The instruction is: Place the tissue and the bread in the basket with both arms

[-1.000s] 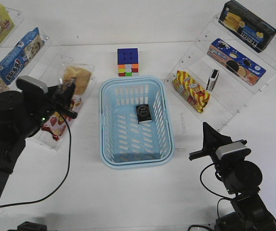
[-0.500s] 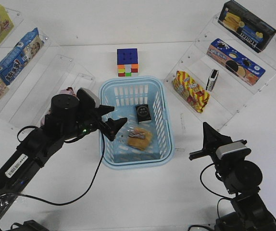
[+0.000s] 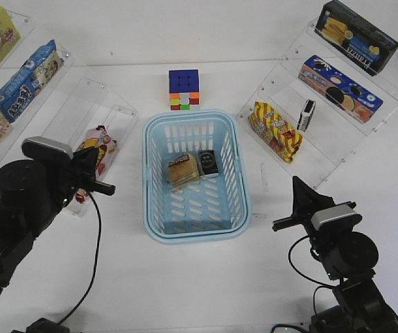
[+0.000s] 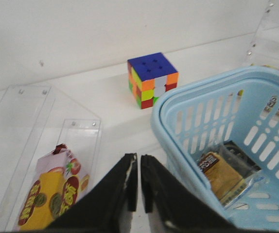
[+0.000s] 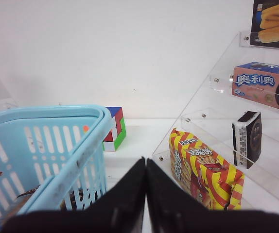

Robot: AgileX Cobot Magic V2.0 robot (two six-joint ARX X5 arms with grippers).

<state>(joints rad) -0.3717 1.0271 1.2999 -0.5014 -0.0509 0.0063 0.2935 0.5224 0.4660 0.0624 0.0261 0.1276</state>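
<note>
The tan wrapped bread (image 3: 184,170) and black pocket tissue (image 3: 208,163) lie side by side inside the light blue slotted plastic basket (image 3: 159,225); left gripper (image 4: 139,194) and right gripper (image 5: 146,187) sit pinched together, empty, well apart from it; seemingly finished.

Front view – high, looks down and forward over whole table, both arms at lower edge, basket (image 3: 196,229) centred. Left wrist view – low, close behind closed fingers, faces cube (image 4: 151,79) and basket's near corner from robot's left. Right wrist view – near table level, faces basket wall (image 5: 42,145) and right-hand shelf (image 5: 217,92). All three share basket and cube (image 3: 184,89); front and right wrist share striped snack bag (image 5: 205,170).
</note>
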